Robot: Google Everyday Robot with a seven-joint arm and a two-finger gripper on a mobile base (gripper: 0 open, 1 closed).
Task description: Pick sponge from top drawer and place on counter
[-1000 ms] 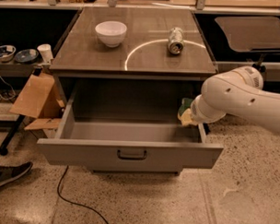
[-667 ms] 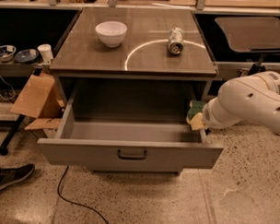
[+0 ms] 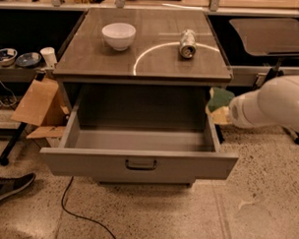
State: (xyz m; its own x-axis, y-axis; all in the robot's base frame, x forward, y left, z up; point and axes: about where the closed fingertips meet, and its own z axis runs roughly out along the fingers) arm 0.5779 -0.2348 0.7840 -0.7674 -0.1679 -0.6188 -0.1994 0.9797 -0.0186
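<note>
The top drawer [image 3: 138, 164] of the grey cabinet is pulled wide open, and its inside shows nothing in it. The sponge [image 3: 219, 100], dark green face up over a pale yellow body, hangs in the air just outside the drawer's right wall, below the counter's edge. My gripper [image 3: 223, 113] is shut on it at the tip of the white arm [image 3: 275, 103], which comes in from the right. The glossy dark counter [image 3: 156, 62] with its white arc lies above and to the left of the sponge.
A white bowl [image 3: 118, 35] and a silvery can [image 3: 187, 43] are on the counter. A cardboard box [image 3: 39, 103] leans at the cabinet's left. A shoe [image 3: 9, 185] and a cable [image 3: 72, 207] lie on the floor. A grey table [image 3: 270, 34] stands at the right.
The arm has pulled back to the right and risen a little, carrying the sponge from the drawer's right inner corner to outside its right wall.
</note>
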